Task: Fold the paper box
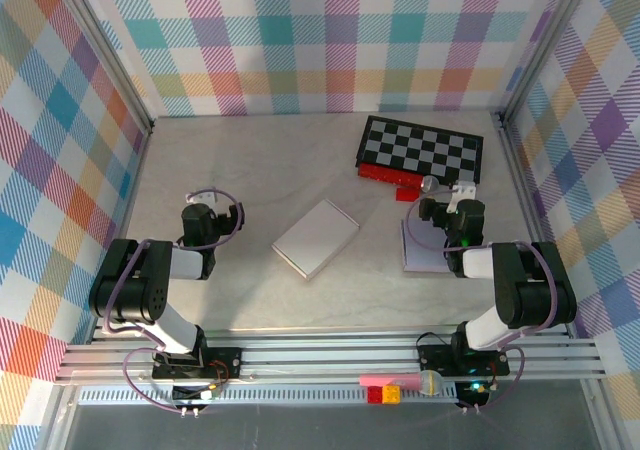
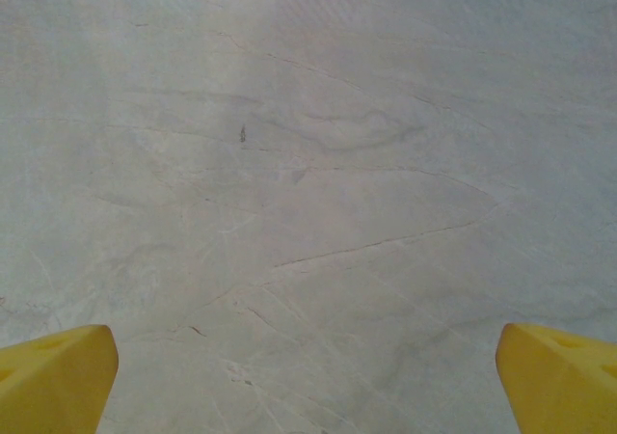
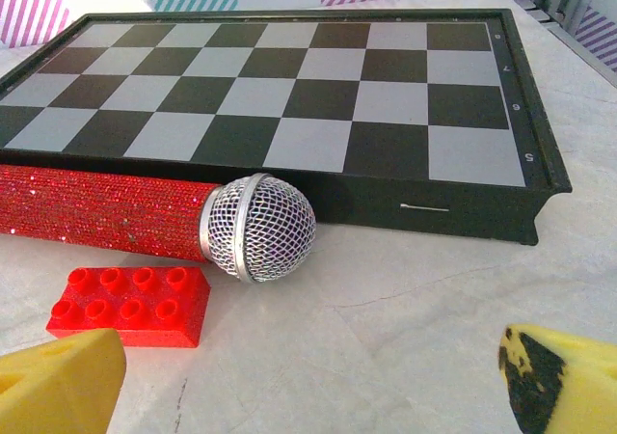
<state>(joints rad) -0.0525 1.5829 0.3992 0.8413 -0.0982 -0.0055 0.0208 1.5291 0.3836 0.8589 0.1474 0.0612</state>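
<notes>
Where the overhead camera looks down, the paper box lies as a flat white slab, askew on the worktop between my arms and touching neither. My left pincer sits well to its left and my right pincer near the chessboard, both too small there to read. A pale sheet is half hidden under my right forearm. From my left wrist, the yellow fingers are cut off at the bottom corners, spread wide and released over bare veined stone. From my right wrist, the fingers are likewise cropped, released, grasping nothing. Ahead, a glittery red microphone, handle cut off at the left, lies against the chessboard's side. A red brick sits just before it, whether touching I cannot tell.
</notes>
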